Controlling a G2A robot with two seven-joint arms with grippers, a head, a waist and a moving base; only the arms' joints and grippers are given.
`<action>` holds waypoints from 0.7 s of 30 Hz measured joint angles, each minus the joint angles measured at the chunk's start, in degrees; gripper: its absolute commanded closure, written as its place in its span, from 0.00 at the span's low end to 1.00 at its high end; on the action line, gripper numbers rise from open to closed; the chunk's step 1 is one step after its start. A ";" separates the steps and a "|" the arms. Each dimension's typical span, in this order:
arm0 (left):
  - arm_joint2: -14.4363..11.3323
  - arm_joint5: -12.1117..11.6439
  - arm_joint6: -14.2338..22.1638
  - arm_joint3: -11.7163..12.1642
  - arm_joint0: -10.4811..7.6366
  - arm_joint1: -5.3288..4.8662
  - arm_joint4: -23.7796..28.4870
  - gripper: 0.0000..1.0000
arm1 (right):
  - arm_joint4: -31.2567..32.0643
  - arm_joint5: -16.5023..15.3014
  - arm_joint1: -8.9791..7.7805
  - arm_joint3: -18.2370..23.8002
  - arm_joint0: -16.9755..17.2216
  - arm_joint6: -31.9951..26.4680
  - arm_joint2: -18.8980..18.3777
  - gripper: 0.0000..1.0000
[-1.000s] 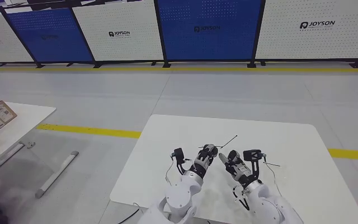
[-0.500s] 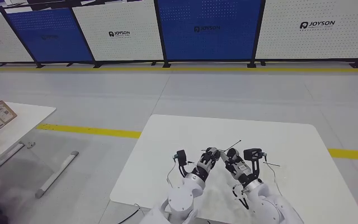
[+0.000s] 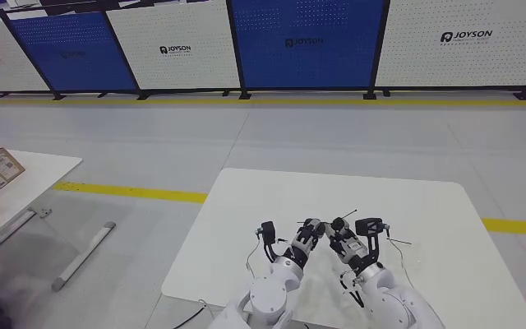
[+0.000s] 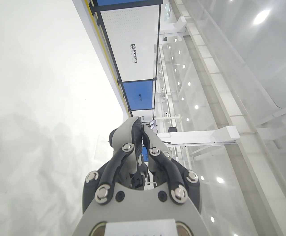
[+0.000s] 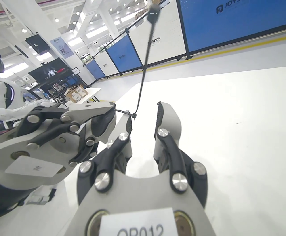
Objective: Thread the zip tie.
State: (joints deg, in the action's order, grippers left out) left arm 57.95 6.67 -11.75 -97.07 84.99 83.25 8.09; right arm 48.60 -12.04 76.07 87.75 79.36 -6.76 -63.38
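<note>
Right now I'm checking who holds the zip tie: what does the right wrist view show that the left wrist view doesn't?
Right wrist view adds: the black zip tie, pinched in the shut left hand, strap pointing up; the open right hand close beside its head. Both: ceiling lights, the left hand, the white table, blue-and-white panels.

The zip tie (image 5: 143, 73) was thin black plastic, matt. The right gripper (image 5: 145, 116) had smooth grey matt shells, black ribbed rubbery pads (image 5: 159, 118), glossy metal bolts (image 5: 179, 181), matt black links (image 5: 172, 152) and a white paper label (image 5: 138, 223). The left gripper (image 4: 141, 127) looked the same. The table (image 5: 223, 107) top was white, smooth, with a faint sheen.
</note>
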 measured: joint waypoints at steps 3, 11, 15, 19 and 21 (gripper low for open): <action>-0.06 0.05 -0.06 0.05 0.00 0.00 -0.11 1.00 | 0.06 0.15 0.03 -0.09 -0.12 -0.08 0.11 0.80; -0.18 0.08 -0.25 0.17 -0.01 0.02 -0.33 1.00 | 0.33 0.31 0.07 -0.38 -0.35 -0.20 0.31 1.00; -0.24 -0.05 -0.36 0.28 -0.06 0.04 -0.35 1.00 | 0.40 0.20 0.08 -0.59 -0.42 -0.24 0.34 1.00; -0.24 -0.49 -0.55 0.31 -0.09 0.09 0.02 1.00 | 0.53 0.03 0.08 -1.00 -0.58 -0.44 0.43 1.00; -0.20 -0.88 -0.67 0.24 -0.11 0.13 0.39 1.00 | 0.54 -0.04 0.09 -1.32 -0.74 -0.68 0.51 1.00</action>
State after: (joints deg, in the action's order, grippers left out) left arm 57.76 5.79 -12.43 -96.83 84.88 83.38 8.48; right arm 49.15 -12.08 76.16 86.42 78.62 -7.44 -62.87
